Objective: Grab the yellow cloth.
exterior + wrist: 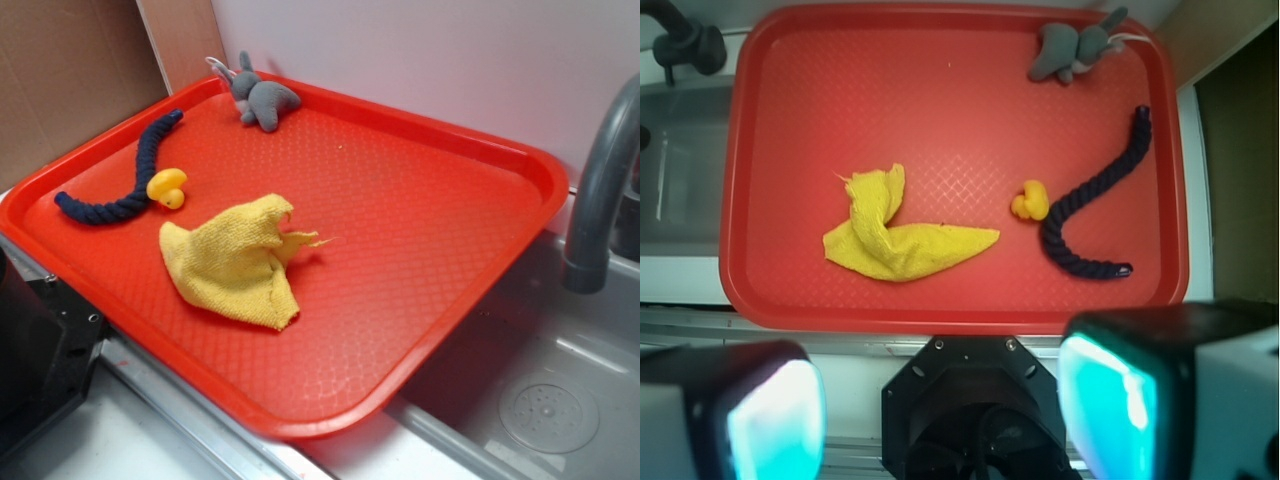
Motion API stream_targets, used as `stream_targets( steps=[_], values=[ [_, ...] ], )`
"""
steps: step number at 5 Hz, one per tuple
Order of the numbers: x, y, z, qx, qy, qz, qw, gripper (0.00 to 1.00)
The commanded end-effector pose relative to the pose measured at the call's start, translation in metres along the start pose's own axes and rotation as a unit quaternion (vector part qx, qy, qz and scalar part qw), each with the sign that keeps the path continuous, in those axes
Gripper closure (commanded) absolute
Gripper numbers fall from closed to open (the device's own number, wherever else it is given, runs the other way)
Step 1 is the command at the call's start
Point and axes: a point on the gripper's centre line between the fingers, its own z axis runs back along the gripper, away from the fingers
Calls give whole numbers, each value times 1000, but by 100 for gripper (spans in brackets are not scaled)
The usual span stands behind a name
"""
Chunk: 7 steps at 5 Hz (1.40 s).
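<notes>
One yellow cloth (237, 260), one rubber duck (167, 187), one navy rope (120, 172), one grey plush toy (262, 98), one red tray (450, 230).

Red tray (500, 160) bears yellow cloth (235, 262), duck (168, 187), rope (120, 180), plush (262, 98).

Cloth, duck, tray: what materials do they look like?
Cloth: soft terry-like fabric, matte, with a nubby looped surface and a frayed edge. Duck: smooth and slightly glossy, probably rubber or plastic. Tray: looks like rigid moulded plastic, with a fine diamond texture and a faint sheen.
</notes>
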Motion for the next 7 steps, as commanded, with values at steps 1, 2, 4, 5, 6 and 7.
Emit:
stream_targets(
  steps=[1, 2, 4, 5, 6, 7],
  values=[
    [46, -56, -84, -45, -2, -240, 970, 0],
    [41, -68, -119, -63, 21, -357, 932, 0],
    [30, -75, -191, -38, 102, -514, 851, 0],
    [16, -55, -204, -19, 117, -461, 880, 0],
    [17, -41, -199, -12, 117, -427, 896, 0],
    [10, -33, -195, -1, 128, -407, 904, 0]
  ],
)
